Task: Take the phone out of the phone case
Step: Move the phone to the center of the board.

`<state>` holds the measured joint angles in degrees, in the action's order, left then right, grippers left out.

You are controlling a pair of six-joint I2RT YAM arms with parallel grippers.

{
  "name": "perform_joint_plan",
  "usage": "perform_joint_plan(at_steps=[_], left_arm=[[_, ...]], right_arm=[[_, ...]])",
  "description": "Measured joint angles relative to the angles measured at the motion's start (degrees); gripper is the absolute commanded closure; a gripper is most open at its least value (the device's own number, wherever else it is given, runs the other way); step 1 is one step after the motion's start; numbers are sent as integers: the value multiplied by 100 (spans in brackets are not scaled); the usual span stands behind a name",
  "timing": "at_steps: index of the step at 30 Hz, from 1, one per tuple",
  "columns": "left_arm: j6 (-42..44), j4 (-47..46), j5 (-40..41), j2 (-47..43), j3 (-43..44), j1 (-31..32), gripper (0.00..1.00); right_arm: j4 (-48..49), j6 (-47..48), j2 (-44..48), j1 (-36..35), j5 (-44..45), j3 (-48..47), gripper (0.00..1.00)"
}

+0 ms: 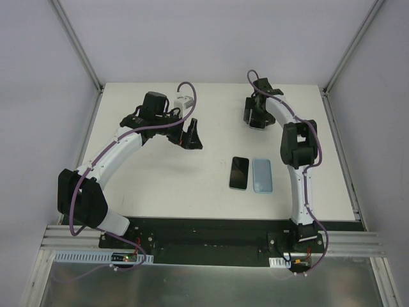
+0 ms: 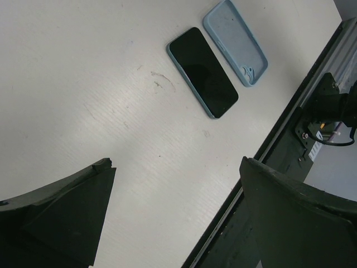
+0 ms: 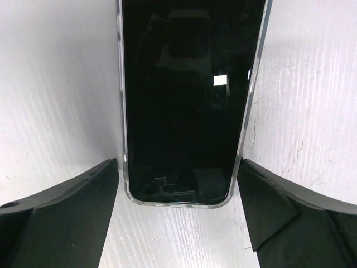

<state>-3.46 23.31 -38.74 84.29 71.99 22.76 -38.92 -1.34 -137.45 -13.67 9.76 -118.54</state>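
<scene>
Because the pair nearest the arm bases, a dark phone point(image 1: 239, 173) and an empty blue case point(image 1: 262, 175) lying just beside each other on the surface point(image 1: 160, 185), looks done with, the risk sits farther out. Left hand point(image 2: 175, 167): fully spread, empty, hovering over bare surface left of that pair and well apart from the work; if a case needs bracing, nothing is in place to do it. Farthest out, the second phone point(image 3: 184, 95) lies flat, screen up, inside what appears to be a clear case point(image 3: 179, 204), its end framed by the right hand point(image 3: 178, 164). That hand stands wide, jaws either side of the cased phone, gripping nothing. Likely failure: a squeeze across the long edges clamps case and phone together, so both lift as one and no separation occurs. Second: the smooth rim may slip in the grip, and the phone skates or twists on the surface. Third: on retreat, the right arm would pass above the near pair and could nudge them.
</scene>
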Motion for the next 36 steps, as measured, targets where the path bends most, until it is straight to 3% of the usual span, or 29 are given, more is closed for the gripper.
perform_joint_plan(at_steps=[7, 22, 36], left_arm=[[9, 2, -11, 0, 0, 0, 1], [162, 28, 24, -2, -4, -96, 1], [866, 487, 188, -918, -894, -981, 1]], right_arm=[[-50, 83, 2, 24, -83, -4, 38], [433, 704, 929, -400, -691, 1534, 53], [306, 1325, 1040, -1617, -1032, 1665, 56]])
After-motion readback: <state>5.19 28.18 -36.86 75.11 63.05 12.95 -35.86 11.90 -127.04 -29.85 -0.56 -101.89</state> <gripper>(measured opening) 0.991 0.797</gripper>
